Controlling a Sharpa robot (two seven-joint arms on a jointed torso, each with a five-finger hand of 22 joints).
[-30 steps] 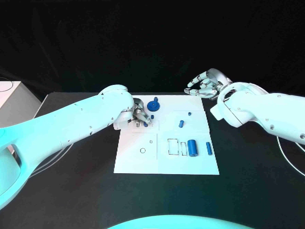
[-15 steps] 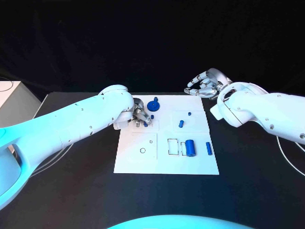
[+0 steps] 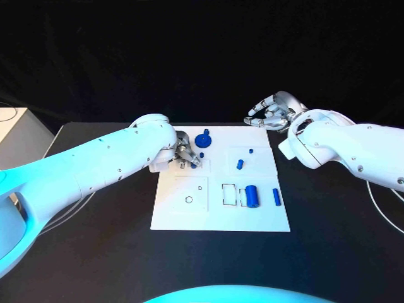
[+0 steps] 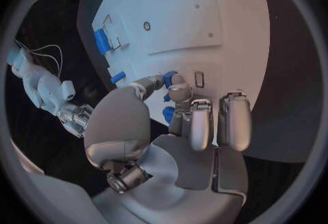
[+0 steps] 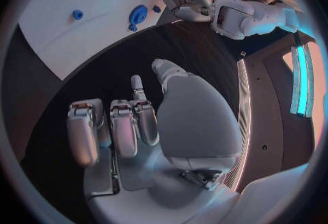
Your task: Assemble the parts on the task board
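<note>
White board (image 3: 179,214) at frame centre; thick blue cylinder (image 3: 252,195) and thin peg (image 3: 276,196) lower right. Left hand (image 3: 185,155) pinches a small blue part (image 3: 194,161) at upper left. Right hand (image 3: 273,110), upper right, curled, holding nothing.

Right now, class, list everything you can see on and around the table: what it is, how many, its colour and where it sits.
Task board: one, white, middle of the black table.
Large cylinder: one, blue, near-right part of the board.
Slim rod: one, blue, just right of the large cylinder.
Round geared part: one, blue, far edge of the board.
Small pegs: two, blue, far-right section.
Small piece: one, blue, pinched at the left robot hand's fingertips.
White box: one, off the table's left side.
Left robot hand: silver, over the board's far-left corner.
Right robot hand: silver, curled, empty, raised beyond the board's far-right corner.
</note>
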